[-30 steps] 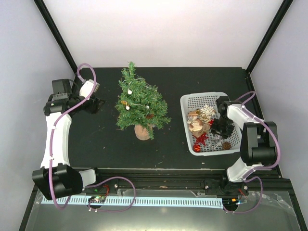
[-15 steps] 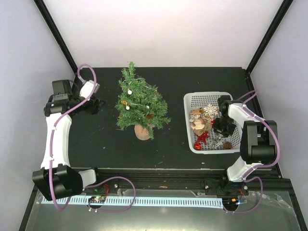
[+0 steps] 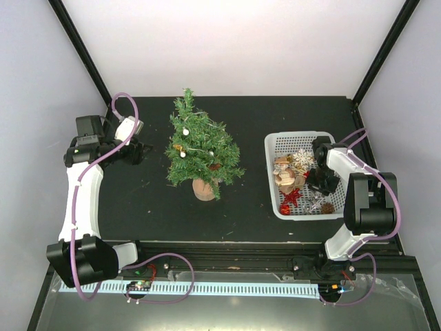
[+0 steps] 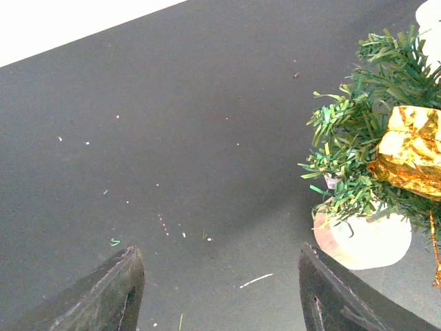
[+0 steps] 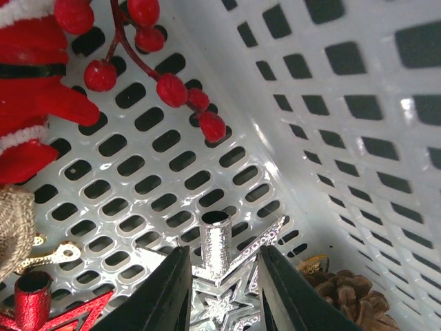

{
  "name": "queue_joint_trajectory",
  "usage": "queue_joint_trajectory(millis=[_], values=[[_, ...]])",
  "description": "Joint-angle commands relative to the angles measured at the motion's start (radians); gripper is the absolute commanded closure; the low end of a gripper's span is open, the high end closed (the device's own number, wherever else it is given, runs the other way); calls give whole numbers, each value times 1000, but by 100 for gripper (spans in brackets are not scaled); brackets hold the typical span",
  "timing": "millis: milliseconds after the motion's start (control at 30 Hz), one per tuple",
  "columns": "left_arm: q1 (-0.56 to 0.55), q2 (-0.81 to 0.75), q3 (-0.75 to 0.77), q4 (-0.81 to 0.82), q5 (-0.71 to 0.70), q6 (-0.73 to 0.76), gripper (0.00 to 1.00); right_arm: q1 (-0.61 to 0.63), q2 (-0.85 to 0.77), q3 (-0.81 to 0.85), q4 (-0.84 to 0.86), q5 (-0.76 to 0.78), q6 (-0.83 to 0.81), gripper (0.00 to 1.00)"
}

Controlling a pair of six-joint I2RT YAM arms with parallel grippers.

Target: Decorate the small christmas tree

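One small christmas tree (image 3: 200,148) is standing upright on the black counter (image 3: 138,207), left of centre. Its long axis is running vertical, tip pointing up & showing toward the far wall in the top view. Dark-green bristly branches are carrying white balls & a gold foil ornament (image 4: 412,153); a round light-wood stump (image 3: 204,188) is holding it up. Left fingers (image 4: 117,289) are hovering just left of the tree w/ a wide gap, nothing btwn them. Right fingers (image 5: 165,289) are sitting narrow inside the white mesh basket (image 3: 293,138), well right of the tree, straddling the tube of a silver star ornament (image 5: 215,241); can't tell if they're pinching it. Red berries (image 5: 172,89) & a pine cone (image 5: 351,296) are lying nearby.
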Motion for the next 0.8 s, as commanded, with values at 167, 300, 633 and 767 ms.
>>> queue_joint_trajectory(millis=[167, 300, 633, 767], values=[[6, -5, -9, 31, 56, -19, 37, -9, -32, -40, 74, 92, -50, 71], [6, -1, -8, 35, 69, -20, 37, -4, -25, -51, 91, 88, -47, 71], [5, -3, -6, 41, 77, -23, 37, 14, 20, -51, 105, 78, -42, 80], [5, -5, -7, 41, 76, -23, 37, 23, 18, -66, 110, 76, -40, 87]])
